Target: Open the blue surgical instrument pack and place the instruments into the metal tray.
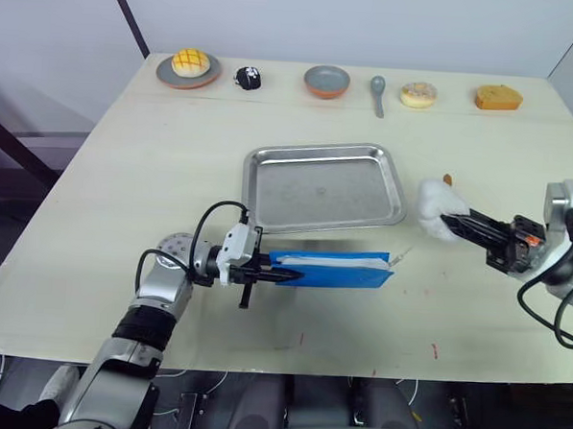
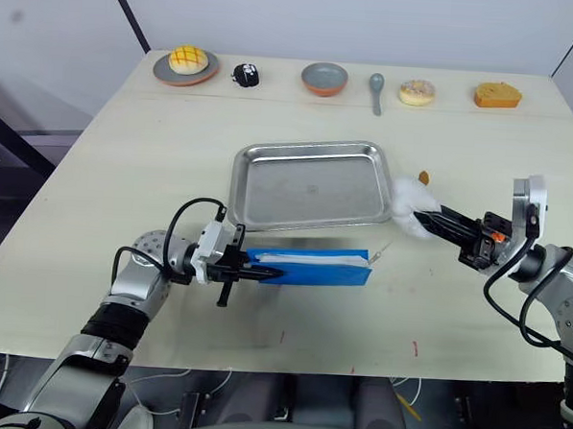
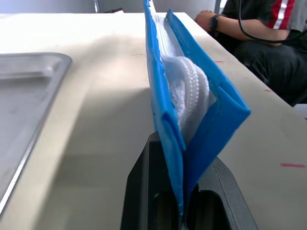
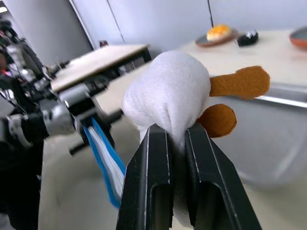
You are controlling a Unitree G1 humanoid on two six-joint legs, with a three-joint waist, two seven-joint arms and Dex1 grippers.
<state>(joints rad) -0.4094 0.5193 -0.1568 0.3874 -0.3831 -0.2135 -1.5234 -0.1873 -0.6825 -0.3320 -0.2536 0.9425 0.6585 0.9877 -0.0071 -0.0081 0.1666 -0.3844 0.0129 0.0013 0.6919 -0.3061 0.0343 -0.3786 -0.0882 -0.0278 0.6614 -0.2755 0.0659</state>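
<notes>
Pack (image 1: 334, 270): on edge on worktop just before tray (image 1: 324, 186), long axis running rightward from my left gripper (image 1: 276, 271), clamped on its near end. Right gripper (image 1: 451, 221), farther off, clenched on plush toy (image 1: 437, 205).

Left gripper (image 1: 276, 271) reaches in low, just before the metal tray (image 1: 324, 186), fingers clamped. Right gripper (image 1: 447, 220) sits beside the tray's right edge, fingers pinched closed.

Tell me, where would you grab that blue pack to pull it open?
Probably the free far end of the blue surgical instrument pack, coming from the robot's right. The left gripper already pinches the near end, and the pack stands on edge with its flaps parted along the top.
</notes>
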